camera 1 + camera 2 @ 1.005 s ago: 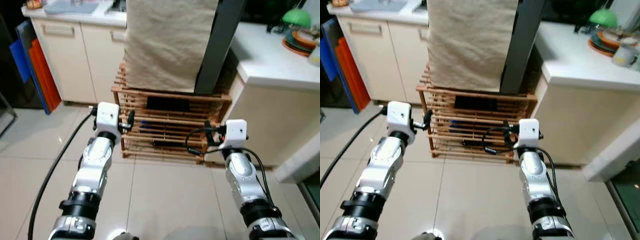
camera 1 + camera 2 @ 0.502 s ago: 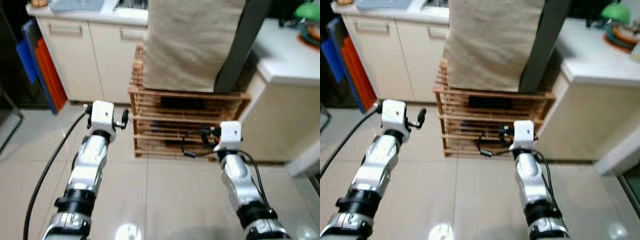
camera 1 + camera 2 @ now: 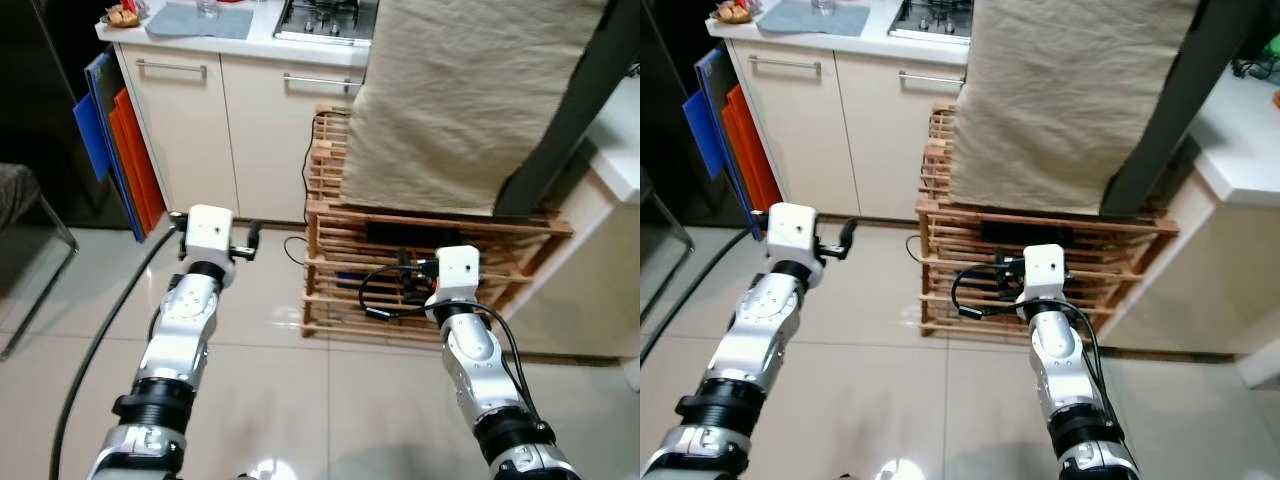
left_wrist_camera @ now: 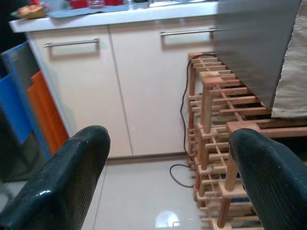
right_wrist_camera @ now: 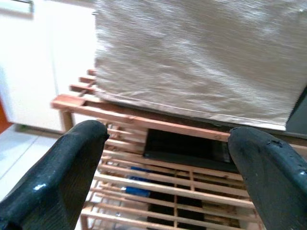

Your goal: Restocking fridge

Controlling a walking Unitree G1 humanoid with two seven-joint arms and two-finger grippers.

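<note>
My left gripper (image 4: 168, 172) is held out at chest height over the tiled floor. It is open, its black fingers (image 4: 62, 182) wide apart with nothing between them, and it points at the cream cabinet doors (image 4: 144, 91). My right gripper (image 5: 168, 163) is open too and empty, aimed at a slatted wooden rack (image 3: 430, 310). On the rack stands a tall dark unit draped with a beige cloth (image 3: 470, 100). In the head views both silver arms reach forward, the left gripper (image 3: 245, 240) left of the rack and the right gripper (image 3: 412, 278) just before it.
Blue and orange boards (image 3: 110, 140) lean against the cabinet's left end. A gas hob (image 3: 330, 15) sits on the worktop above. A white counter (image 3: 620, 140) juts in at the right. A chair leg (image 3: 40, 260) stands at far left, and a black cable (image 3: 100, 340) trails beside my left arm.
The whole picture has shifted rightward, so the camera has turned left; cabinets, hob and boards now show more. Both arms keep their pose with grippers open.
</note>
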